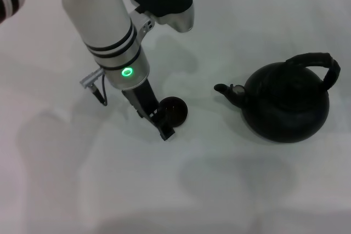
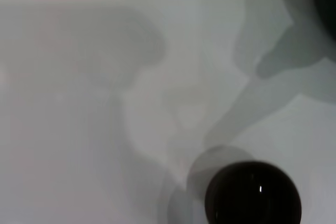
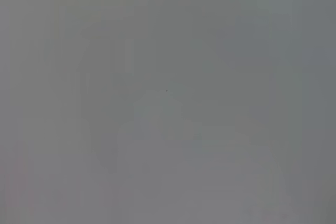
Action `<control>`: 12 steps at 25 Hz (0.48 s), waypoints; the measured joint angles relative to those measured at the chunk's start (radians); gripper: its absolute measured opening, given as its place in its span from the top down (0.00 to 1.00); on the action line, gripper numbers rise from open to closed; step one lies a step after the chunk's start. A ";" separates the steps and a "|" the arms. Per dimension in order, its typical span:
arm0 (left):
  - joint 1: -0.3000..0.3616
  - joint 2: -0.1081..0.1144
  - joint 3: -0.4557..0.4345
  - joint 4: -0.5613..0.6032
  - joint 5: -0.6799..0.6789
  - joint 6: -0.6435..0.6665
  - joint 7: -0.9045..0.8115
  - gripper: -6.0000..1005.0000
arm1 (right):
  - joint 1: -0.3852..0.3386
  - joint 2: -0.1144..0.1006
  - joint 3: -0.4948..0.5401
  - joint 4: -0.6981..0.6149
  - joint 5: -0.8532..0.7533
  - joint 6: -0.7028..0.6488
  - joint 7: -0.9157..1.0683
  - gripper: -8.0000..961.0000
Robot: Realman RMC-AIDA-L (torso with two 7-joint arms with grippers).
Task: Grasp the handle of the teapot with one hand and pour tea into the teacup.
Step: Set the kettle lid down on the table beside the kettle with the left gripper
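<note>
**Left gripper down beside the teacup, teapot untouched**

Nearest on the white table [image 1: 230, 190], the left gripper [image 1: 160, 124] reaches down at the teacup [image 1: 173, 110], its dark fingers [image 1: 164, 131] right against the cup's near-left rim; whether they are spread or pinching, I cannot tell. To the right sits the teapot [image 1: 286, 102], spout [image 1: 226, 90] aimed left at the cup, well apart from it. Its handle [image 1: 321, 63] arches over the top, ungrasped. The right gripper is nowhere visible.
</note>
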 joint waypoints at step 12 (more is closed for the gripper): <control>0.251 0.005 -0.079 0.384 0.045 -0.111 0.017 0.22 | -0.010 -0.002 -0.001 -0.014 0.000 -0.009 0.000 0.09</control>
